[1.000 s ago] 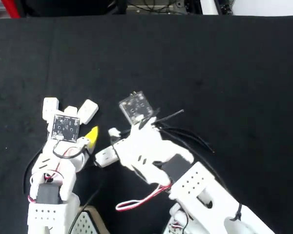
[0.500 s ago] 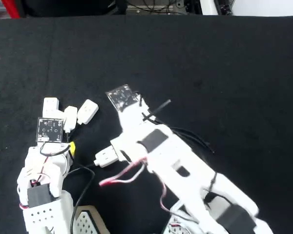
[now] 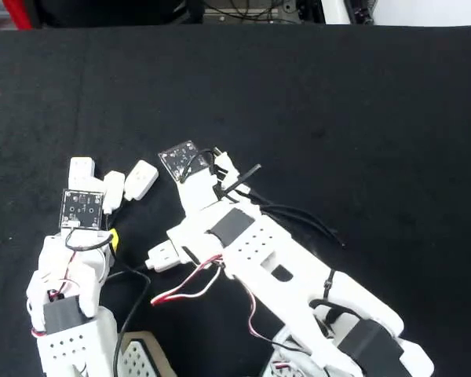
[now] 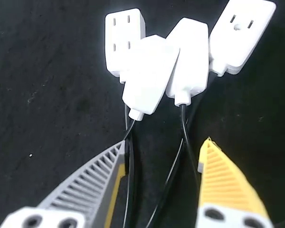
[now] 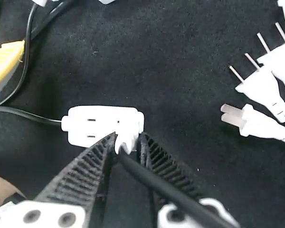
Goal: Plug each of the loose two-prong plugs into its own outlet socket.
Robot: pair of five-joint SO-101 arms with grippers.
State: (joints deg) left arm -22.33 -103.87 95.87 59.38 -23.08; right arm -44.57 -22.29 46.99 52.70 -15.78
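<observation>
The right tool (image 5: 127,137) gripped a white plug (image 5: 128,142) touching the side of a white outlet block (image 5: 99,122) on the black bench (image 5: 180,57), with loose two-prong plugs (image 5: 256,88) lying nearby. The left tool (image 4: 164,141) stood partly open, holding nothing, astride two black cables (image 4: 178,156).

Quick count: three loose two-prong plugs (image 5: 259,85) (image 5: 256,124) (image 5: 284,58), a fourth plug (image 5: 127,143) in the right tool (image 5: 127,137), three outlets (image 5: 102,124) (image 4: 125,35) (image 4: 242,31) total, plus two corded white pieces (image 4: 149,76) (image 4: 187,57).
</observation>
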